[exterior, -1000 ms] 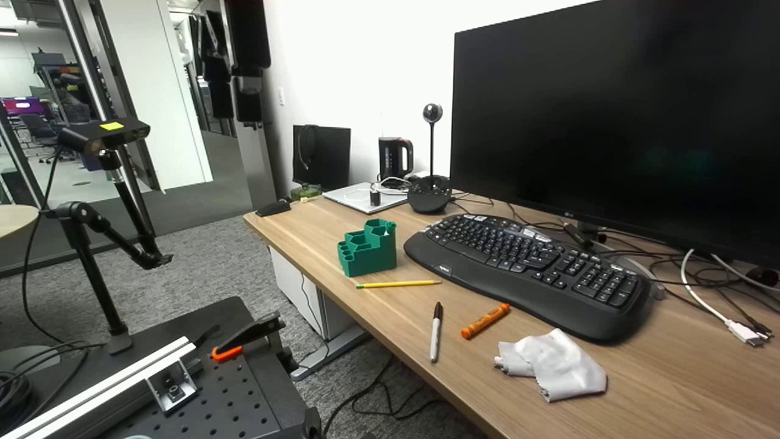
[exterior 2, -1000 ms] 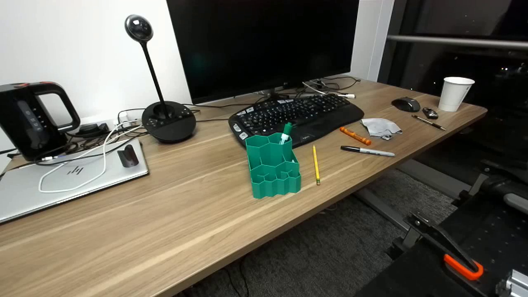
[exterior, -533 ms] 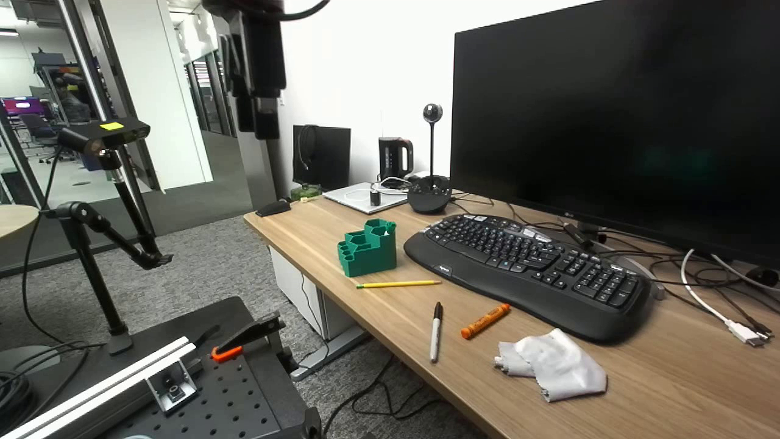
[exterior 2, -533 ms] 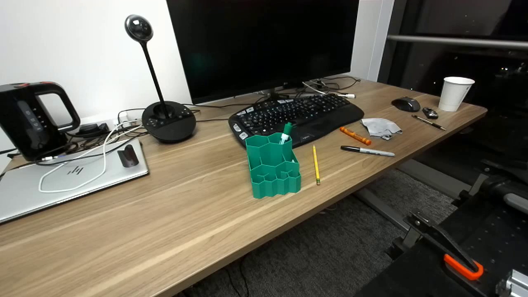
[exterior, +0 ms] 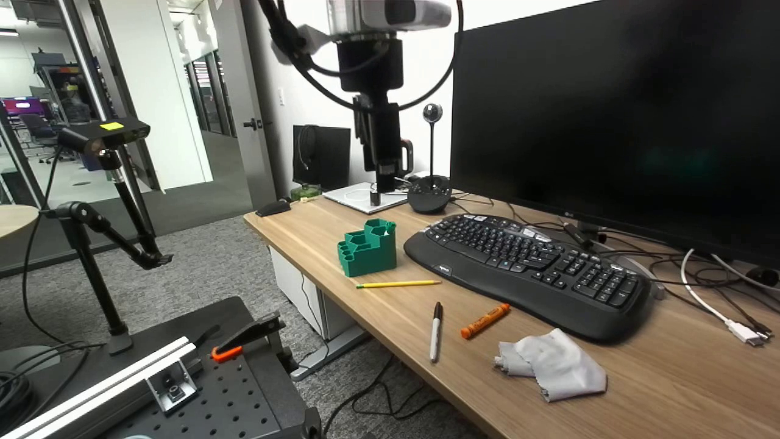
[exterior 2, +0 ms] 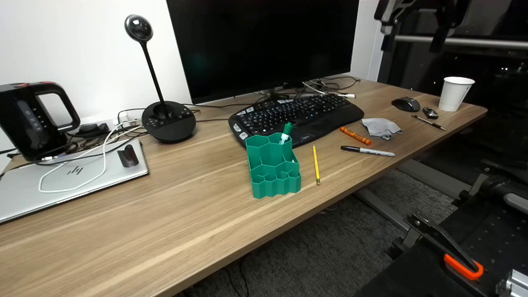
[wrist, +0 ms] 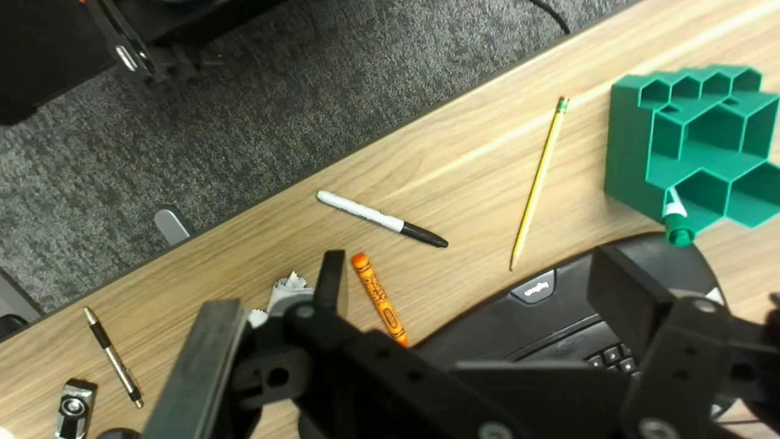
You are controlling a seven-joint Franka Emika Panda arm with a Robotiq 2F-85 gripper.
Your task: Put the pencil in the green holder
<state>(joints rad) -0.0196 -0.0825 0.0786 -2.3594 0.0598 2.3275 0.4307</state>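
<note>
The yellow pencil lies flat on the desk beside the green holder. In an exterior view the pencil lies between the holder and the desk's front edge. In the wrist view the pencil has its eraser end at the top and its tip near the keyboard; the holder stands to its right. My gripper is open wide and empty, high above the desk. It hangs above the holder's image in an exterior view and at the top right in an exterior view.
A black keyboard lies behind the pencil. A white-and-black marker, an orange crayon and a grey cloth lie nearby. A green-capped marker stands in the holder. A monitor and a paper cup also stand there.
In an exterior view the gripper has moved right and down from the upper left. It has come into view at the top right of an exterior view. The desk objects have not moved.
</note>
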